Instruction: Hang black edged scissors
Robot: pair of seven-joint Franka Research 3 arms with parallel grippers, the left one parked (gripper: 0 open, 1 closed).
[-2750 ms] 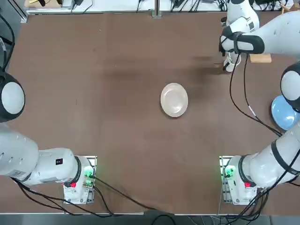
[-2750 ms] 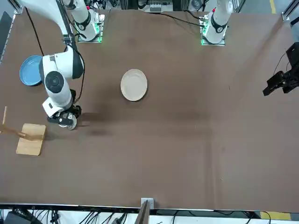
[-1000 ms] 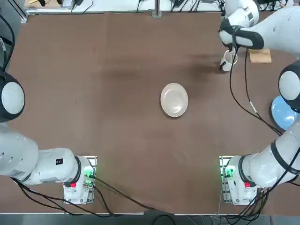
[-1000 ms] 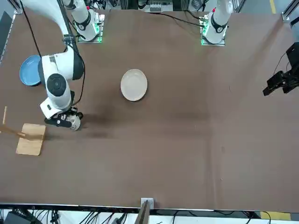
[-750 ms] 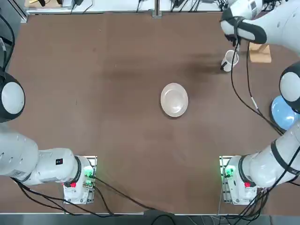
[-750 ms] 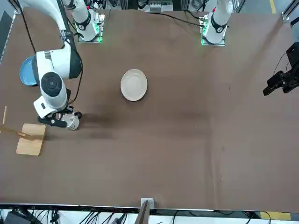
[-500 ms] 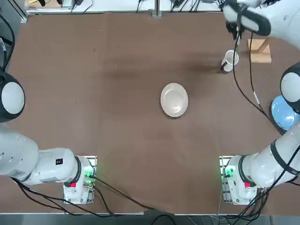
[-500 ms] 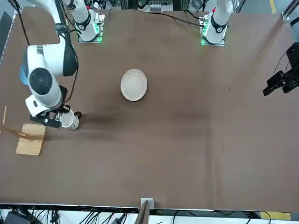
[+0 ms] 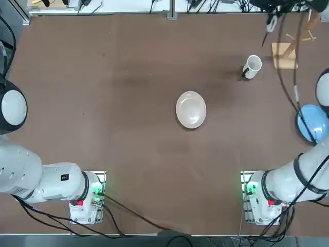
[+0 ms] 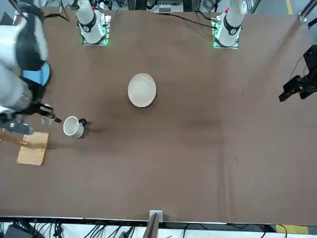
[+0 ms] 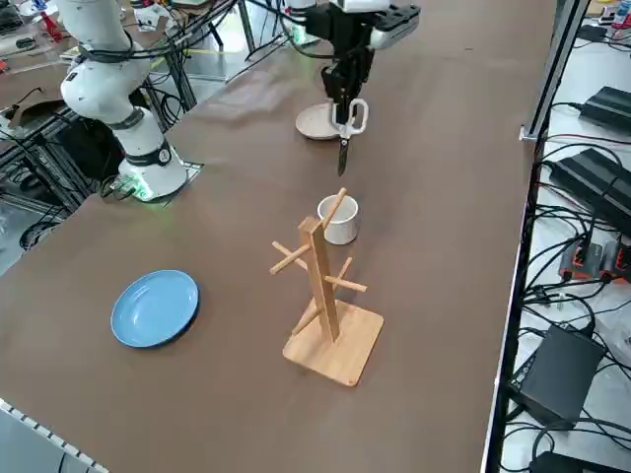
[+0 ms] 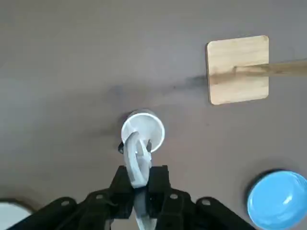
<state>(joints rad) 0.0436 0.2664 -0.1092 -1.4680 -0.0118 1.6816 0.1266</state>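
We count 1 black edged scissors (image 11: 348, 123), 1 white mug (image 11: 339, 219), 1 rack (image 11: 323, 286), 2 plates. Right gripper (image 11: 346, 91) raised, pointing down, jaws clamped on scissors' handles, hanging at mug's 12 o'clock above worktop (image 11: 444, 197).

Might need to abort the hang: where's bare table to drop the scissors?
Right gripper holds the scissors high above the mug. Bare table: the wide stretch left of the cream plate, and between that plate and the arm bases. Crowded: the right edge, with mug, rack and blue plate.
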